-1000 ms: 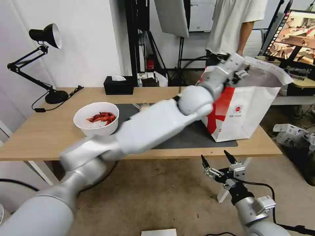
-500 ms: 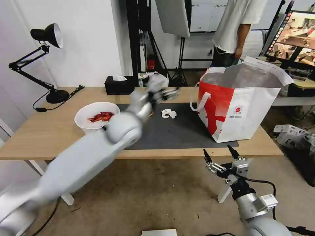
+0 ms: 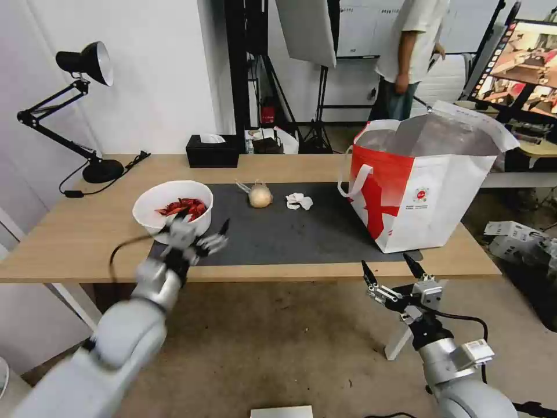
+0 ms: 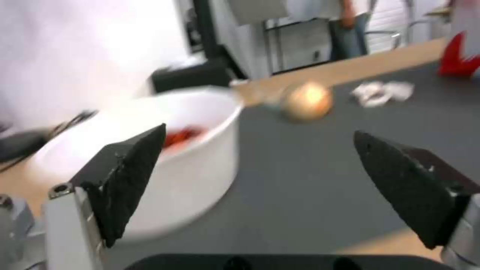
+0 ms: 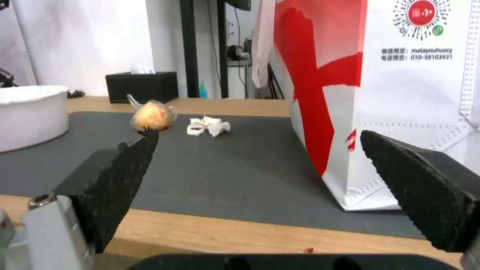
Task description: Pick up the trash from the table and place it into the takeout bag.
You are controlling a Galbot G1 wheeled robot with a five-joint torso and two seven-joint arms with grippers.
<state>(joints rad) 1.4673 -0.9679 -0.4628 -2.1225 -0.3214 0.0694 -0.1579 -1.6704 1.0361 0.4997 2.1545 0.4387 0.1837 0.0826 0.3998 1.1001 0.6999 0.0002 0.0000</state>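
While both grippers' fingers gape empty, the takeout bag (image 5: 400, 97) reads "malayouhuocy" and "010-58103931" under its red logo.

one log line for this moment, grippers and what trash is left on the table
left gripper: open, empty, beside bowl | right gripper: open, in front of table edge | on mat: knotted bag, tissue | takeout bag: upright

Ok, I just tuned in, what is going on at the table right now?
The left end effector hangs open and empty at the table's near edge, right by the white bowl of crayfish shells. The knotted plastic bag and crumpled tissue lie on the grey mat, not yet picked up. The takeout bag stands open at the mat's right end. The right end effector waits open in front of the table edge.
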